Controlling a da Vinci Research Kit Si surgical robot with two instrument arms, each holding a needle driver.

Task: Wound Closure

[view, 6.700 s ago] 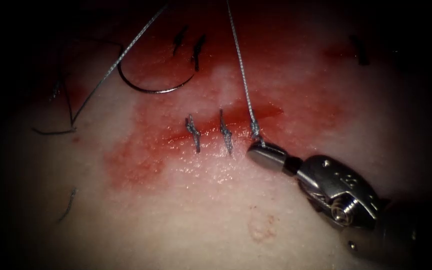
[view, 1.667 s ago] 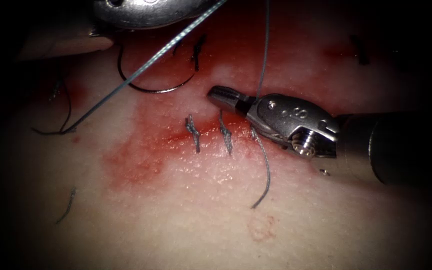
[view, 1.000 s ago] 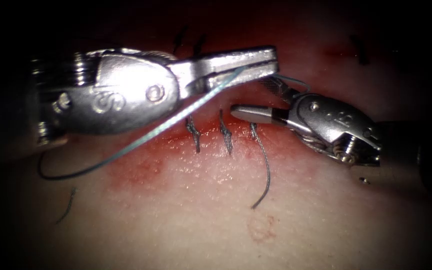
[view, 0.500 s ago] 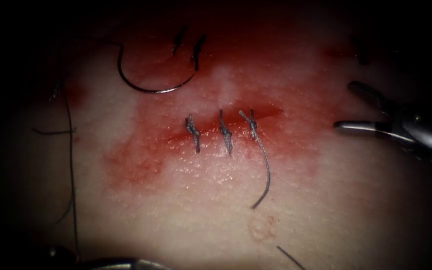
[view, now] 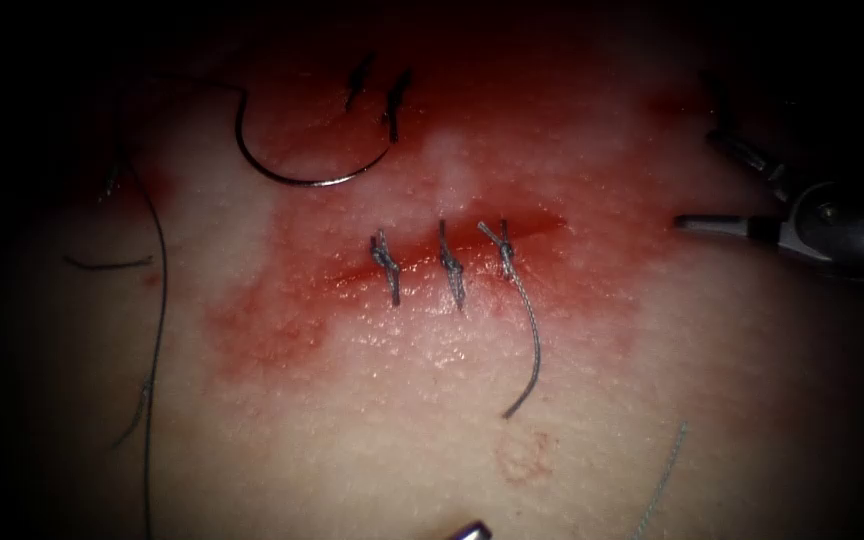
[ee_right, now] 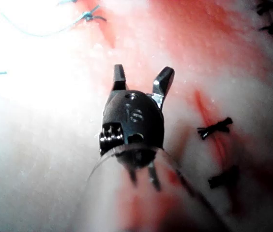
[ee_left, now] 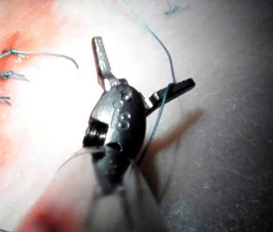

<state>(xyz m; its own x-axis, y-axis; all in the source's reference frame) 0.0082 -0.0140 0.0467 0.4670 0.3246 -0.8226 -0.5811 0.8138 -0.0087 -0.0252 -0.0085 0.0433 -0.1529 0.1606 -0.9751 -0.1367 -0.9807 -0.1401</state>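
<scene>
One slab of tissue [view: 432, 420] carries the cut [view: 537, 225] at frame centre. The right tool [view: 697, 180] sits at the right edge, fingers [view: 712, 224] spread and empty. The left tool [ee_left: 144, 62] is also splayed wide, and thread [ee_left: 161, 104] is draped across one finger without being clamped. The needle [view: 302, 178] lies free on the tissue at upper left, above the cut. Three knotted stitches [view: 450, 265] cross the cut, and the rightmost trails a long tail [view: 532, 350]. As I judge it, a tidy finish means steadying that tail and trimming it just clear of the knot with the right tool, without dragging the draped thread.
</scene>
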